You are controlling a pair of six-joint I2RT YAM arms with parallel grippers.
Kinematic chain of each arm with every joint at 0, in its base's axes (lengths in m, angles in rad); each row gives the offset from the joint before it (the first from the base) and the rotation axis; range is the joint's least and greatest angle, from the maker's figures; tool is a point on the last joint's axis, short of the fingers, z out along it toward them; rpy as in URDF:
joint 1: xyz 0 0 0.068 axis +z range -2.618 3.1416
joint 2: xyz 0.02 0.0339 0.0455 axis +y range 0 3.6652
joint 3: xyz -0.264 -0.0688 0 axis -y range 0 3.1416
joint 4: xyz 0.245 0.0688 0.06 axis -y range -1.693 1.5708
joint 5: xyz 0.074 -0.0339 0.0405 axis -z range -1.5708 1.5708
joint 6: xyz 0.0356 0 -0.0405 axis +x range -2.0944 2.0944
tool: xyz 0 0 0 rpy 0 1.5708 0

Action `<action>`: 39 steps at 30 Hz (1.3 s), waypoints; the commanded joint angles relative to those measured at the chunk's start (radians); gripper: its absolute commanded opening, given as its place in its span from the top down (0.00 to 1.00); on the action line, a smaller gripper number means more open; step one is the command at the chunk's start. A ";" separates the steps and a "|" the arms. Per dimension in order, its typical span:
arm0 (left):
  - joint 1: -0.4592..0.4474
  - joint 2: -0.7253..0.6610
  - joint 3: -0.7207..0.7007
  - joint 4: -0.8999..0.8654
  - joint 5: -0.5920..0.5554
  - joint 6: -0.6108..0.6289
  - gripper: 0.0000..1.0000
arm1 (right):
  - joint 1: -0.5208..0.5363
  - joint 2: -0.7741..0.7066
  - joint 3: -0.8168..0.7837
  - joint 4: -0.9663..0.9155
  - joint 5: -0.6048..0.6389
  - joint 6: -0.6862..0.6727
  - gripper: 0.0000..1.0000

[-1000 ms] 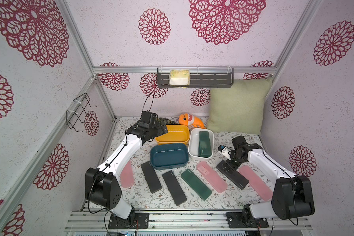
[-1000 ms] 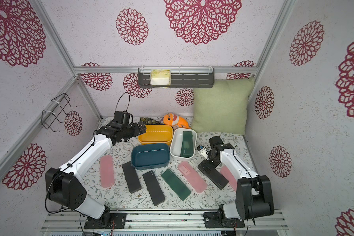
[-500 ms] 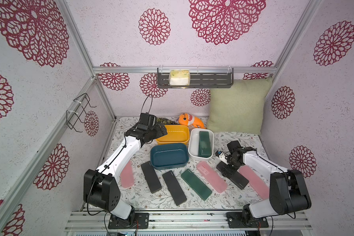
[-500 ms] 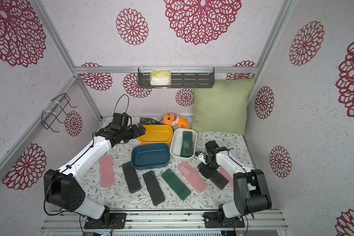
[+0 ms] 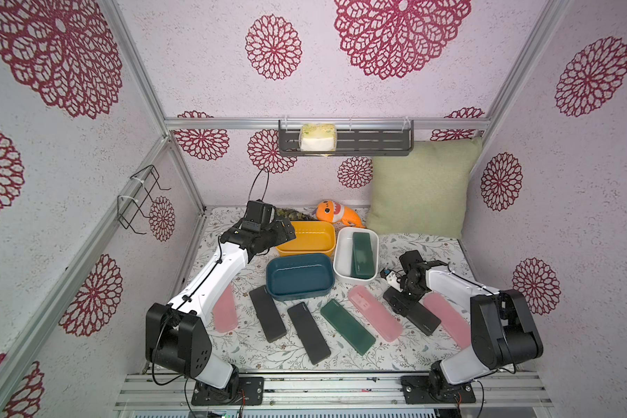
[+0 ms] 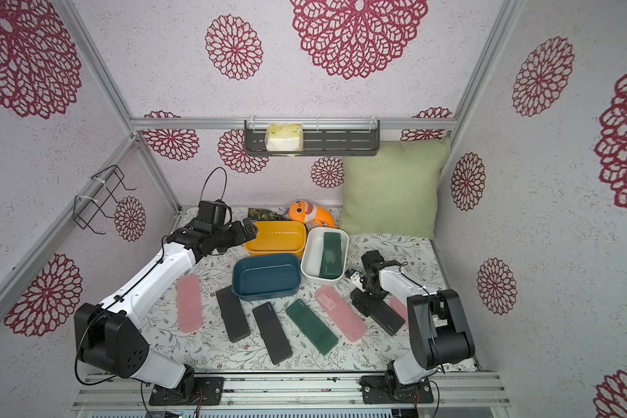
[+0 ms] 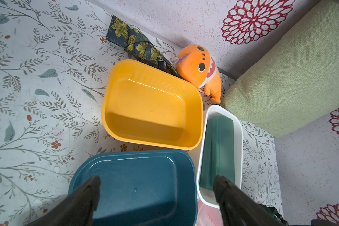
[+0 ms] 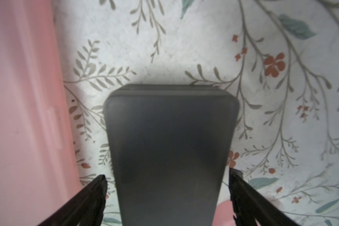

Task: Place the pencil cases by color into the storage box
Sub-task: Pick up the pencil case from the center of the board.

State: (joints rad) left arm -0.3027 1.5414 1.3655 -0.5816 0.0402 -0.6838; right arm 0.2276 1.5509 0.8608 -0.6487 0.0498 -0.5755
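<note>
The right gripper point(image 8: 167, 177) hangs low over a black case point(image 8: 168, 137) with its two fingers spread wide, one on each long side of the case. They are not squeezing it yet and nothing is held. This black case lies flat on the flowery table cloth point(image 5: 232, 347), near the white tub point(image 5: 342, 257), with a pink case point(image 5: 446, 318) just beside it on one side and another pink case point(image 5: 373, 313) close on the other. The case looks hard and stiff, so I think it will not bend or squash. It looks light too. Its top is dull and smooth, so it may slip a little if the pinch is weak. The best place to grab looks like across the thin way, on the two long edges. The fingers sit near one end, so the far end may droop when it goes up; a hold nearer the middle would be steadier. The left gripper point(image 7: 157, 180) is also wide open and empty, up above the blue tub point(image 5: 299, 277) and the yellow tub point(image 7: 151, 103), which both look empty. A green case point(image 5: 362, 255) is in the white tub. Two more black cases point(image 5: 266, 313) point(image 5: 308, 333), one green case point(image 5: 346, 325) and one more pink case point(image 5: 225, 311) wait on the cloth.
</note>
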 commanded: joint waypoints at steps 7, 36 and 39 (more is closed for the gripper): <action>0.011 -0.011 0.000 -0.001 -0.001 0.013 0.03 | 0.003 0.049 -0.012 -0.008 -0.005 0.016 0.05; 0.014 0.031 -0.019 -0.026 -0.011 -0.013 0.03 | 0.001 -0.040 0.034 -0.062 0.028 0.026 0.72; 0.015 0.039 -0.009 -0.039 -0.031 -0.015 0.02 | 0.001 -0.070 0.055 -0.082 0.050 0.038 0.72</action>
State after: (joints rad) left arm -0.2955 1.5616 1.3437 -0.6014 0.0338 -0.6926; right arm 0.2298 1.5448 0.8677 -0.6868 0.0601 -0.5575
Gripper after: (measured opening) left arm 0.975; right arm 0.736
